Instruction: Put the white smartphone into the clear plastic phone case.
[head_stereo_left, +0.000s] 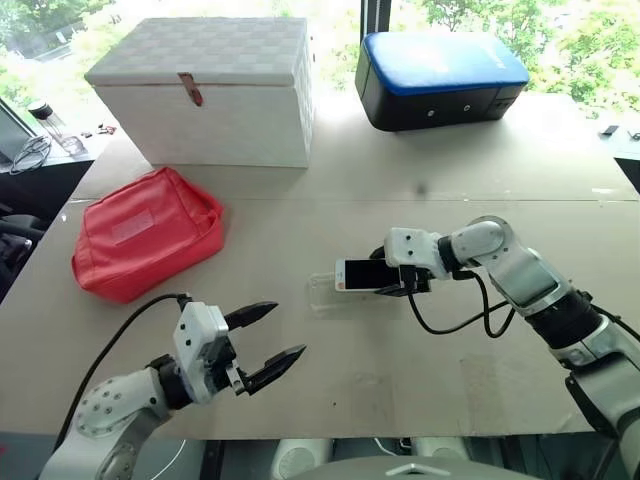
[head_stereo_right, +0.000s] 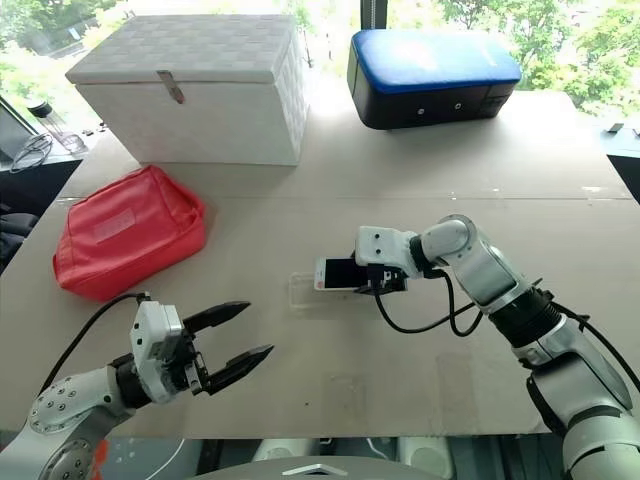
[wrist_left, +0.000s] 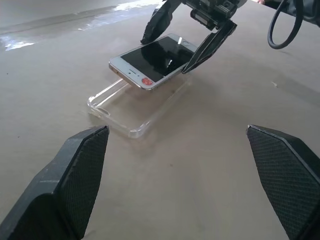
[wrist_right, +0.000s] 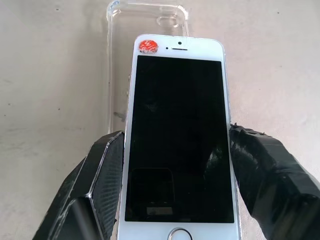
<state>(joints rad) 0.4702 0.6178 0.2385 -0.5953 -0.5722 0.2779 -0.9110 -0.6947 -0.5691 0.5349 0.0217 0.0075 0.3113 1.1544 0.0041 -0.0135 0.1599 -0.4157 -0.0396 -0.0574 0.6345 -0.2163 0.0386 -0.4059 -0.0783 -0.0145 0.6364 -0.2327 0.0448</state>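
Left end effector (head_stereo_left: 268, 346) hung wide open and empty.
Right end effector (wrist_right: 175, 165) pinched the white smartphone (wrist_right: 178, 135) above the clear plastic phone case (wrist_left: 131, 107); a skewed descent could snag its rim.

A glossy black glass screen, white front and silvery metal edges are shown by the white smartphone (wrist_right: 177, 135). The clear plastic phone case (wrist_left: 132, 107) is seen as smooth, transparent and glinting. A matt, pale, board-like surface is presented by the worktop (head_stereo_left: 400, 350), and textured black pads by the right claw (wrist_right: 177, 200).

White smartphone (wrist_right: 180, 140) with black screen and red sticker (wrist_right: 148, 46) — over a colourless clear plastic phone case (wrist_left: 131, 107); red pouch (head_stereo_left: 145, 232), white checker-woven box (head_stereo_left: 210, 90), blue-topped black case (head_stereo_left: 440, 78).
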